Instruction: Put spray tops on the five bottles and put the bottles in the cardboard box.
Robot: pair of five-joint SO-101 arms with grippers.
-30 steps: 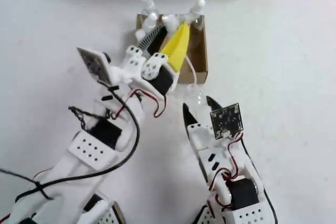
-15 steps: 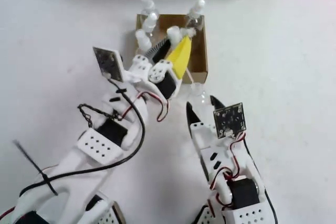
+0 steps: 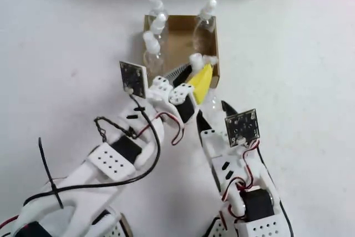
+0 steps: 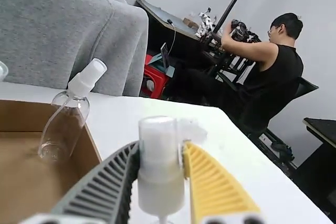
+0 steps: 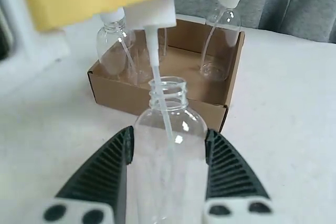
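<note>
A: Quick rundown, L to R pls. L side first?
B: L arm (image 3: 116,159) slants across the bench (image 3: 288,54) toward the box (image 3: 180,40). L fingers (image 3: 201,79) (one grey, one yellow) are clamped on a top (image 4: 160,166). They pinch its white collar from both sides, over the box's near R corner.
A: What's in the box?
B: Four capped bottles, upright. Three (image 3: 159,23) stand in a row along the L wall, and one (image 3: 205,18) is by the far R corner.
A: 5th one?
B: Outside the box, just beside its near wall. Nothing screwed on it yet, the neck's open. The R wrist view shows the top's thin tube (image 5: 160,82) running down thru the neck into the bottle (image 5: 168,150). The collar sits a bit above the rim, not seated. Can't tell if the bottle's base is on the bench or lifted.
A: R arm?
B: R arm (image 3: 244,192) comes up from the near edge, R of the L arm. R fingers (image 5: 102,177), both black, grip that bottle's body, one on each side, touching the plastic. In the high view their tips sit just below the yellow finger.
A: Top lined up w/ the neck?
B: Approx over it, tube leaning a little.
</note>
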